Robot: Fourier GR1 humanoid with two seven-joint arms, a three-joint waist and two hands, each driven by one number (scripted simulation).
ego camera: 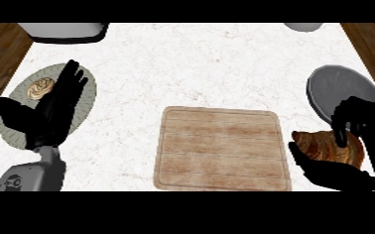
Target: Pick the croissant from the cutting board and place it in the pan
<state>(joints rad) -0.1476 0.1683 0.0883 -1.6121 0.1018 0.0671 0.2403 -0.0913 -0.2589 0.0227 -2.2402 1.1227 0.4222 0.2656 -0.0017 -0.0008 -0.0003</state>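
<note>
Head view of the counter, read from left to right. At the far left, a strip of wooden surface borders the white marbled counter. A grey-green plate lies near the counter's left edge; a small tan swirled pastry sits on its upper left part. The left hand shows above this plate with its fingers straight, close together and pointing toward the view's top, thumb spread out to the left; it holds nothing. Its grey forearm enters from the lower left corner. At the top left, a grey object with a dark rim is cut off by the view's edge.

In the centre lies the wooden cutting board, a rounded rectangle with nothing on it.

To the right of the board, and off it, is the croissant, brown and ridged. It is held in the right hand, whose fingers curl over it from above while the thumb closes on it from below and to the left. Its long axis appears to run roughly left to right, slightly tilted; its right end is hidden by the fingers, so which way it points cannot be told. Just above the croissant is the dark grey pan, round and partly cut off by the right edge. The croissant is beside the pan's lower rim, not inside it. A pale rounded object shows at the top right.
</note>
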